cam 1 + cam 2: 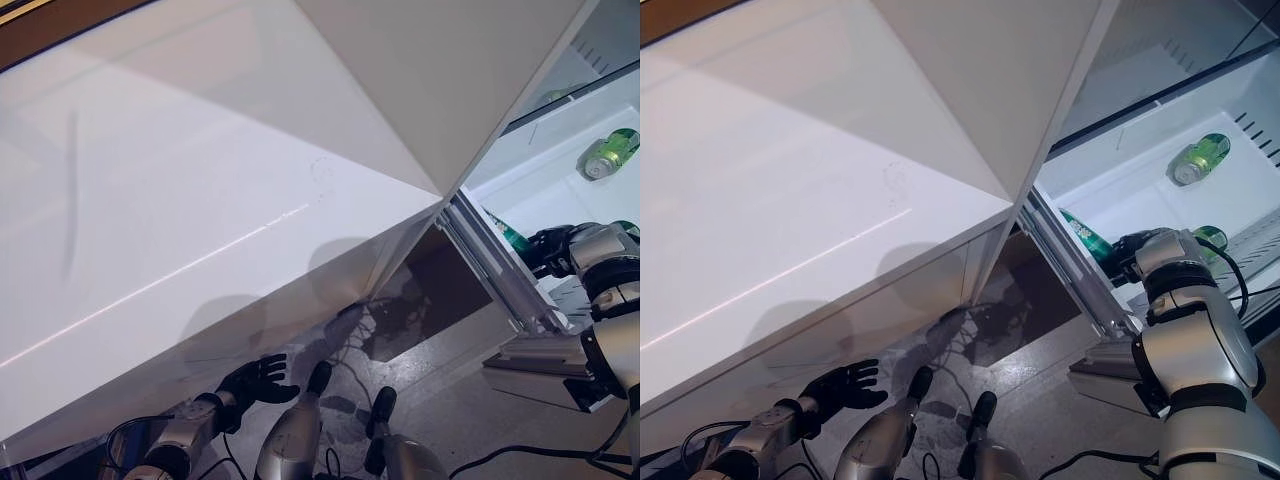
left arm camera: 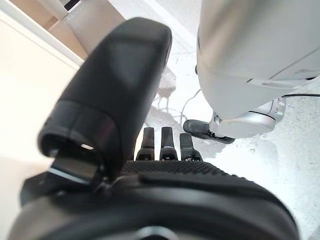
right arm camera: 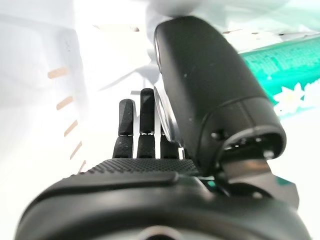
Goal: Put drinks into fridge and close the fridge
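Observation:
The fridge stands open, a white countertop filling the left and middle of the eye views. My right hand [image 1: 1137,254] reaches into the fridge interior [image 1: 1120,170] on the right. A green bottle [image 1: 1086,238] lies at the drawer's left side, right beside this hand. In the right wrist view the fingers [image 3: 134,125] run straight and the green bottle [image 3: 280,70] runs behind the thumb. My left hand [image 1: 255,380] hangs low beside the white counter near the floor, fingers spread and empty.
A green can [image 1: 1198,158] lies on its side deeper in the white drawer, and another green drink [image 1: 1211,237] shows just behind my right wrist. A grey drawer or rail piece [image 1: 1105,378] juts out at the fridge's base. The floor [image 1: 1040,420] is grey concrete.

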Controlling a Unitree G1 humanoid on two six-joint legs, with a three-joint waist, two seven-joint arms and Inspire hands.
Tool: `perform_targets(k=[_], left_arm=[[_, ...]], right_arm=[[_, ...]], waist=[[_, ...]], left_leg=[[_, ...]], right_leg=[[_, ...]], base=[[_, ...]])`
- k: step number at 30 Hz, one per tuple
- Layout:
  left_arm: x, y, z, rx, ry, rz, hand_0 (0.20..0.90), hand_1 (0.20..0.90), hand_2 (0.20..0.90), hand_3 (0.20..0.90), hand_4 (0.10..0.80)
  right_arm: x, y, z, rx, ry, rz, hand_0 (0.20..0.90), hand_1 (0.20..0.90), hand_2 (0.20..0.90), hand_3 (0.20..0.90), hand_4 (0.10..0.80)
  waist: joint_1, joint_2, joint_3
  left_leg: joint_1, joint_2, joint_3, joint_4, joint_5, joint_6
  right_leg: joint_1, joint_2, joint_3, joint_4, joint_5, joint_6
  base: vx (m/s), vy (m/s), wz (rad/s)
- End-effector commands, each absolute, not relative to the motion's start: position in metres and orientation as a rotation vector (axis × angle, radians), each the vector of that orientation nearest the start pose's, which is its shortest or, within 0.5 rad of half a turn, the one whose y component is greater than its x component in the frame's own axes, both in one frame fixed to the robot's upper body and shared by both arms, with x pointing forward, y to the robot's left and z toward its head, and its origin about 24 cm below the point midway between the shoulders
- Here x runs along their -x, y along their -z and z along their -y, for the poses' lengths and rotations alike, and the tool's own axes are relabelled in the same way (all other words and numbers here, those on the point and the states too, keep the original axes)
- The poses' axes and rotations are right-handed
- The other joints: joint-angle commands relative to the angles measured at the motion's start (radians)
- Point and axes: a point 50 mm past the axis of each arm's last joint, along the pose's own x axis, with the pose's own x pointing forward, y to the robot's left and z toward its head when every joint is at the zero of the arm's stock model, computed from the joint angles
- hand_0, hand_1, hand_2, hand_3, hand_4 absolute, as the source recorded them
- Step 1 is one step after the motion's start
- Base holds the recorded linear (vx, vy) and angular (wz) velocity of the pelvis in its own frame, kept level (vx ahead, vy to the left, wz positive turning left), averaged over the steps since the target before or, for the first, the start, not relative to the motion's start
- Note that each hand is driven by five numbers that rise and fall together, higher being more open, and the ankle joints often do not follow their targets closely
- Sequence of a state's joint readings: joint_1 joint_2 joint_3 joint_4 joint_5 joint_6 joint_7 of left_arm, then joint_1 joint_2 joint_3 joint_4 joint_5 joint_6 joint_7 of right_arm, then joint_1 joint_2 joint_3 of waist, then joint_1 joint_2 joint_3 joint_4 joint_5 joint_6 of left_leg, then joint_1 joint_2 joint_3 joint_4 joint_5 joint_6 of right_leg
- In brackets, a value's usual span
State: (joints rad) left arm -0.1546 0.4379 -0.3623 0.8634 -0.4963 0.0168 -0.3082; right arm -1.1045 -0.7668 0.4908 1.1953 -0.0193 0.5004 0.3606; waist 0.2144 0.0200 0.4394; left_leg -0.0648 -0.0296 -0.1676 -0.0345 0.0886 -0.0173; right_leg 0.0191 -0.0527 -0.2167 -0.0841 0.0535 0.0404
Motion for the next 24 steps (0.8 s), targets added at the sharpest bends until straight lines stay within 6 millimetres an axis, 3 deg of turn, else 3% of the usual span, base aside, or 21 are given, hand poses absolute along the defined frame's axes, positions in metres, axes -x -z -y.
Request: perform_targets(k=[1, 7, 16, 20, 24], left_arm=[[-0.208, 0.091, -0.228, 0.027, 0.235, -0.749, 0.900, 0.900, 0.900, 0.900, 0.800], [-0.195, 0.095, -0.241, 0.028, 0.174, -0.780, 0.900, 0.900, 0.900, 0.900, 0.800], [-0.170, 0.110, -0.258, 0.049, 0.060, -0.887, 0.900, 0.900, 0.900, 0.900, 0.800], [-0.157, 0.118, -0.263, 0.047, 0.028, -0.939, 0.900, 0.900, 0.900, 0.900, 0.800], [-0.147, 0.125, -0.263, 0.051, 0.026, -0.978, 0.900, 0.900, 0.900, 0.900, 0.800]], right_arm=[[-0.383, -0.247, 0.325, 1.013, 0.299, -0.421, 0.900, 0.900, 0.900, 0.900, 0.800], [-0.368, -0.278, 0.322, 1.099, 0.268, -0.275, 0.900, 0.900, 0.900, 0.900, 0.800], [-0.336, -0.294, 0.343, 1.039, 0.223, -0.182, 0.900, 0.900, 0.900, 0.900, 0.800], [-0.324, -0.306, 0.341, 0.956, 0.217, -0.042, 0.900, 0.900, 0.900, 0.900, 0.800], [-0.310, -0.317, 0.338, 0.687, 0.291, 0.250, 0.900, 0.900, 0.900, 0.900, 0.800]], waist=[[-0.006, -0.017, -0.031], [-0.059, -0.053, -0.059], [-0.137, -0.097, -0.145], [-0.181, -0.106, -0.194], [-0.213, -0.105, -0.240]], left_leg=[[-0.049, -0.024, 0.049, 0.073, -0.045, 0.020], [-0.014, -0.015, 0.078, 0.056, -0.053, 0.024], [0.056, -0.008, 0.126, 0.013, -0.065, 0.029], [0.084, -0.006, 0.159, 0.013, -0.084, 0.033], [0.108, -0.006, 0.185, 0.024, -0.110, 0.039]], right_leg=[[-0.097, 0.020, 0.020, 0.177, -0.057, -0.040], [-0.086, 0.028, 0.058, 0.175, -0.052, -0.030], [-0.049, 0.036, 0.108, 0.153, -0.046, -0.013], [-0.033, 0.038, 0.142, 0.144, -0.047, -0.006], [-0.016, 0.040, 0.173, 0.139, -0.053, -0.001]], base=[[-0.014, 0.025, -0.06], [0.004, 0.021, -0.06], [0.023, 0.002, -0.19], [0.025, 0.028, -0.36], [0.044, 0.013, -0.26]])
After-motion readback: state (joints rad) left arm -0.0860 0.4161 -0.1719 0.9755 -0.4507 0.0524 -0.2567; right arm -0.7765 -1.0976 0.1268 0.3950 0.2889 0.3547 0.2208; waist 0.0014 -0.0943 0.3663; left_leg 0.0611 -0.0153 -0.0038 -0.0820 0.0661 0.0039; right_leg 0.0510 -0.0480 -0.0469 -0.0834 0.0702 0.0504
